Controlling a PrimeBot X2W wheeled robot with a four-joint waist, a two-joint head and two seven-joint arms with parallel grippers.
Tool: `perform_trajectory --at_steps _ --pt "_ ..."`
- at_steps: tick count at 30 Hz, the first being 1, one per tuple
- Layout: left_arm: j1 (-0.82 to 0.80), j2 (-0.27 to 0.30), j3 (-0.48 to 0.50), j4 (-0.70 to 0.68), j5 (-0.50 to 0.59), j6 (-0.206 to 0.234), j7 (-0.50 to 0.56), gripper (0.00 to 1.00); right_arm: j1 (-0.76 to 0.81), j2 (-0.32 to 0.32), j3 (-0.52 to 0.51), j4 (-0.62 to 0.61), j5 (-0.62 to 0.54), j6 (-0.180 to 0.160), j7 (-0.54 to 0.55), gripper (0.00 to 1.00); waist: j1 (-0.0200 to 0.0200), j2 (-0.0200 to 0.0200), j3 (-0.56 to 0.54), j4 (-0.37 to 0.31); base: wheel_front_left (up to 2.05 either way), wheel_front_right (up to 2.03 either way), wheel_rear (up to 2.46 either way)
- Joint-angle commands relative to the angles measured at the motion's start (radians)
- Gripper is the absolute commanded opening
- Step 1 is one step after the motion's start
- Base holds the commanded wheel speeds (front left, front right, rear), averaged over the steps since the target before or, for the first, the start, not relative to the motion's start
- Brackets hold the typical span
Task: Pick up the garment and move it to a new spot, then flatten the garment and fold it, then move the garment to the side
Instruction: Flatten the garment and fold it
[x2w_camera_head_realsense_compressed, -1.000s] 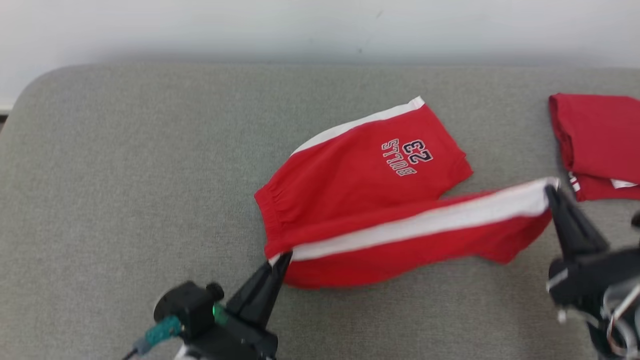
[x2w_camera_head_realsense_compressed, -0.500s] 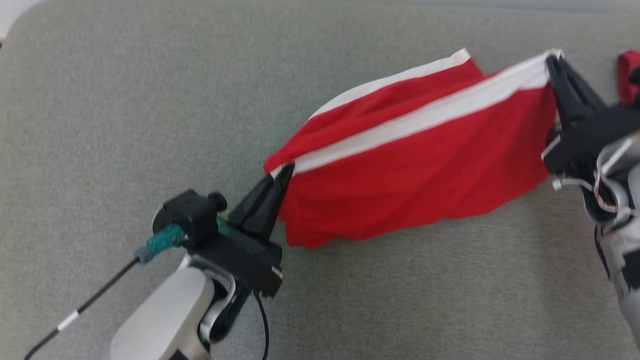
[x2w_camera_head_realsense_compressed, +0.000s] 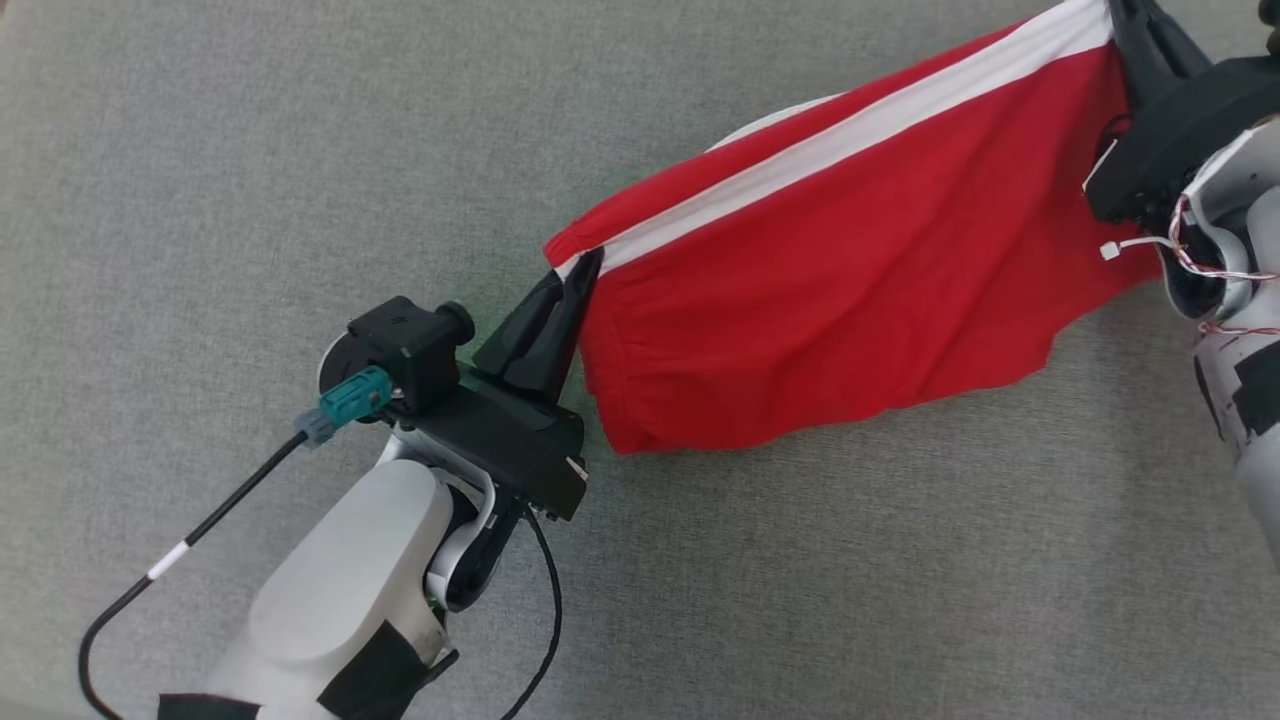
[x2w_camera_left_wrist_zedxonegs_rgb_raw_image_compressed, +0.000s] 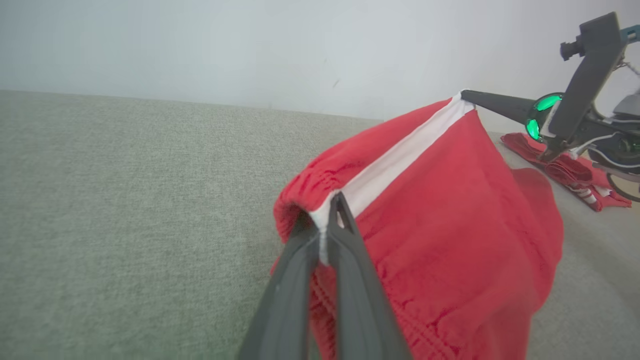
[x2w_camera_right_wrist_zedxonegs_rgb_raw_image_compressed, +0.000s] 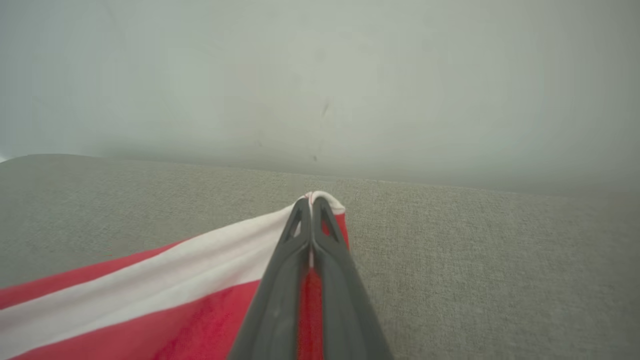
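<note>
Lowered since a second ago, our red shorts (x2w_camera_head_realsense_compressed: 850, 270) now hang stretched over the grey surface (x2w_camera_head_realsense_compressed: 250, 200) between our left gripper (x2w_camera_head_realsense_compressed: 588, 262) and right gripper (x2w_camera_right_wrist_zedxonegs_rgb_raw_image_compressed: 311, 202), each clamped shut on a white-striped corner.

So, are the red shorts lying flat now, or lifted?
Held up, not flat: the red shorts hang between the left gripper and the right gripper, each pinching one end of the white stripe.

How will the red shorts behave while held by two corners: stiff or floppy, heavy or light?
Probably floppy: the red shorts sag in folds between the left pincer and right pincer. Likely light: two fingertip pinches hold them up.
</note>
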Motion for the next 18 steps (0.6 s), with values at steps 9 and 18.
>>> perform_trajectory --at_steps 9,18 --pt "0.017 -0.016 0.037 0.041 0.044 0.001 -0.003 1.00 -0.016 0.010 0.091 0.107 0.041 -0.003 -0.073 1.00 -0.0003 -0.0002 -0.021 -0.008 0.00 0.00 0.00" --pt "0.142 -0.033 0.174 -0.039 0.122 0.014 -0.003 1.00 0.086 -0.056 0.183 0.079 0.108 -0.003 -0.150 1.00 -0.0003 -0.0002 -0.093 -0.011 0.00 0.00 0.00"
